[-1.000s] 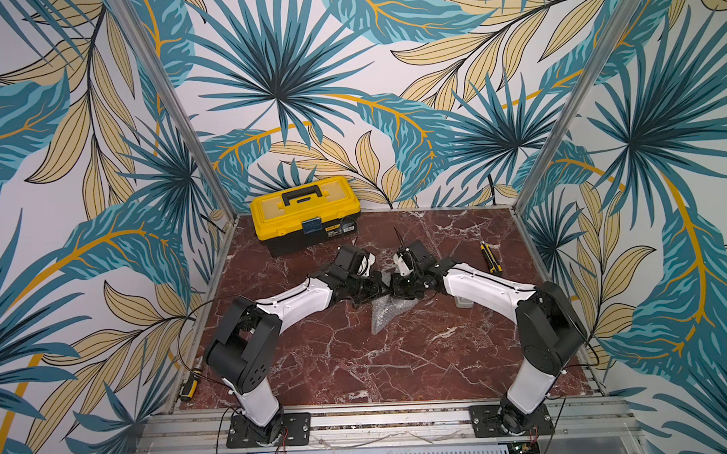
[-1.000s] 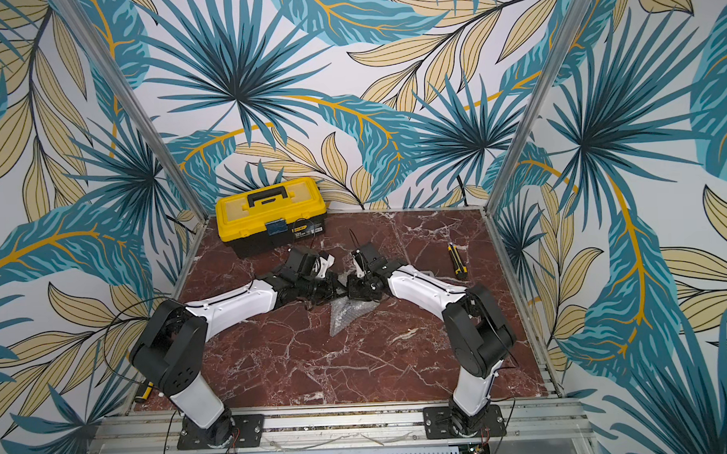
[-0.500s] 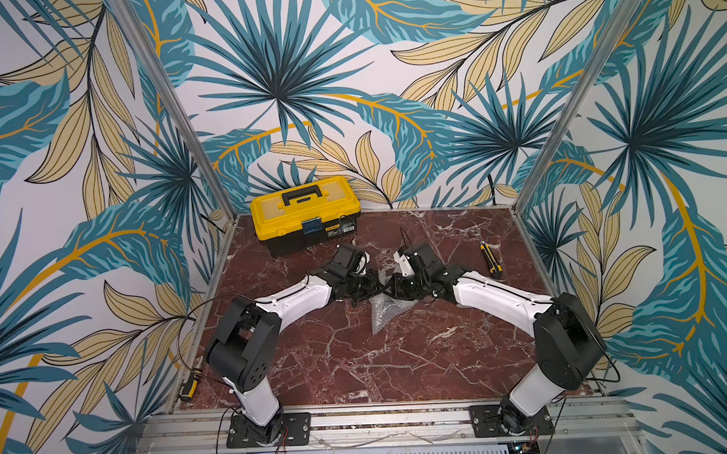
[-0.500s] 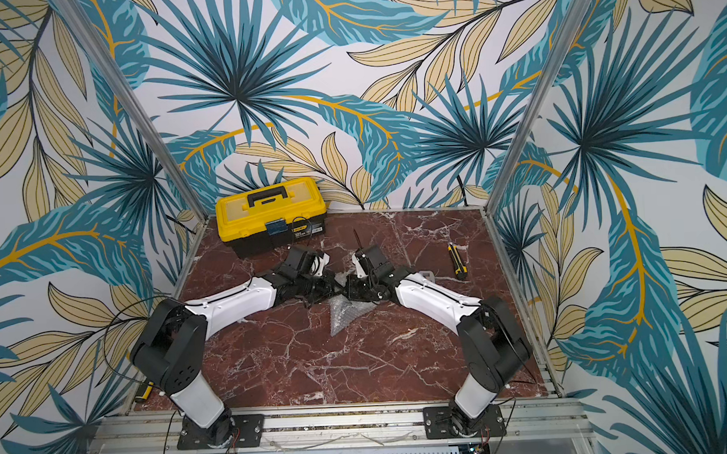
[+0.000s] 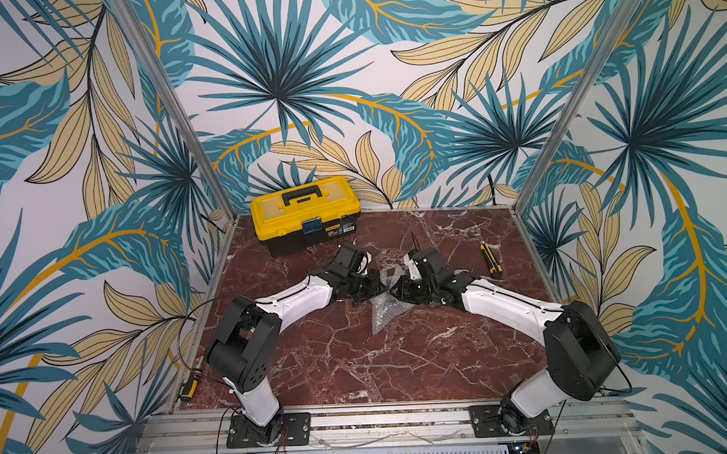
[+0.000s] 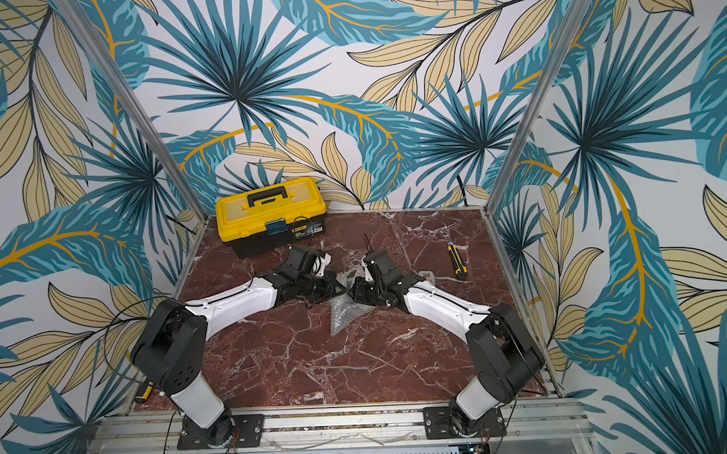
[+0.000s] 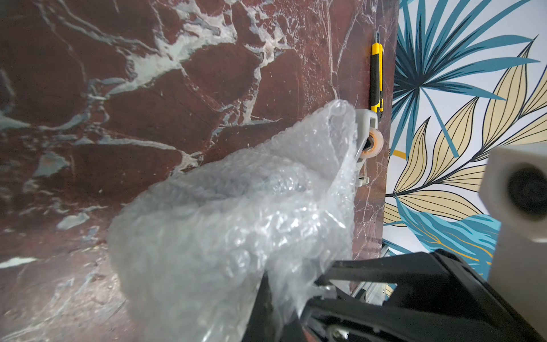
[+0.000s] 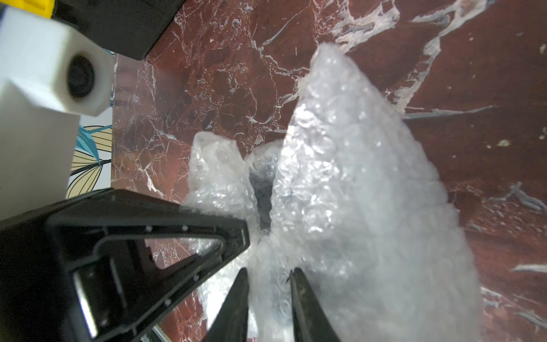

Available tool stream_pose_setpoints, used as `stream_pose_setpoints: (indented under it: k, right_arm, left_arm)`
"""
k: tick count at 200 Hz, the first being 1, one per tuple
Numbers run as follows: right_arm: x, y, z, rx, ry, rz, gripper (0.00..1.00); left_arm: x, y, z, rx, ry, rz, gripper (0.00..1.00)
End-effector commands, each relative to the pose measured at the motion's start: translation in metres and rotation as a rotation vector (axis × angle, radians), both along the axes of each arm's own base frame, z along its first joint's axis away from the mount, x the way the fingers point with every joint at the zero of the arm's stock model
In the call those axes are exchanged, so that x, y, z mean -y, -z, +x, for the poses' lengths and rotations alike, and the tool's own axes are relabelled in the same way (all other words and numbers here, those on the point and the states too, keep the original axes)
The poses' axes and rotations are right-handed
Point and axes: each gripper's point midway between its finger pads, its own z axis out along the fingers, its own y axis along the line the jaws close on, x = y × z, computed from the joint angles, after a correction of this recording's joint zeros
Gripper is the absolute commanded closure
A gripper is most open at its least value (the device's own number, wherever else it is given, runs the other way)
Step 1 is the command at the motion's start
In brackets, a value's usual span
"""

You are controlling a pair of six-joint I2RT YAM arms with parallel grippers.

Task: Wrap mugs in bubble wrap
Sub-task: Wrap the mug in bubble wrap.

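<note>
in both top views most of the bubble wrap [image 5: 382, 316] lies under the left gripper [image 5: 375, 286] and the right gripper [image 5: 398, 292], in the middle of the marble table [image 5: 358, 361]; only a crumpled corner shows. the right wrist view shows more: the right jaws stand slightly apart with wrap between them, and the left gripper is closed on a fold. no mug is in view. the left wrist view shows a tape dispenser [image 7: 366, 133] just beside a utility knife [image 7: 376, 68].

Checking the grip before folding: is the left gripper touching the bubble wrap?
Touching. The right wrist view shows the left gripper, shut, pinching a fold of the bubble wrap at its tip.
</note>
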Motion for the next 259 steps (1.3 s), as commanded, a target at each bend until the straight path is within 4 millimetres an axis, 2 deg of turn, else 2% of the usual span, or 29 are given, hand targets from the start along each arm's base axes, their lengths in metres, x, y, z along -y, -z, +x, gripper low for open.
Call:
stream_pose_setpoints:
  k: [1, 23, 74, 116, 152, 197, 259]
  right_arm:
    - [0.010, -0.011, 0.002, 0.031, 0.055, 0.004, 0.73]
    - [0.011, -0.001, 0.003, 0.003, 0.057, -0.007, 0.80]
    - [-0.003, 0.022, 0.009, -0.075, 0.031, -0.003, 1.00]
    - [-0.012, 0.035, 0.014, -0.113, 0.010, -0.004, 1.00]
    - [-0.017, 0.045, 0.013, -0.150, 0.004, 0.013, 1.00]
    - [-0.018, 0.037, 0.011, -0.134, -0.014, 0.022, 1.00]
    - [-0.023, 0.023, 0.007, -0.111, -0.054, 0.045, 0.96]
  left_arm:
    - [0.006, -0.017, 0.006, 0.043, 0.015, -0.015, 0.95]
    - [0.006, -0.017, 0.007, 0.046, 0.016, -0.015, 0.95]
    - [0.007, -0.026, 0.007, 0.059, 0.011, -0.027, 0.95]
    - [0.015, -0.041, 0.006, 0.067, 0.043, -0.068, 0.95]
    - [0.032, -0.042, 0.001, 0.050, 0.106, -0.101, 0.95]
    - [0.039, -0.004, -0.003, -0.030, 0.140, -0.074, 0.95]
    - [0.041, 0.029, -0.009, -0.088, 0.169, -0.031, 0.95]
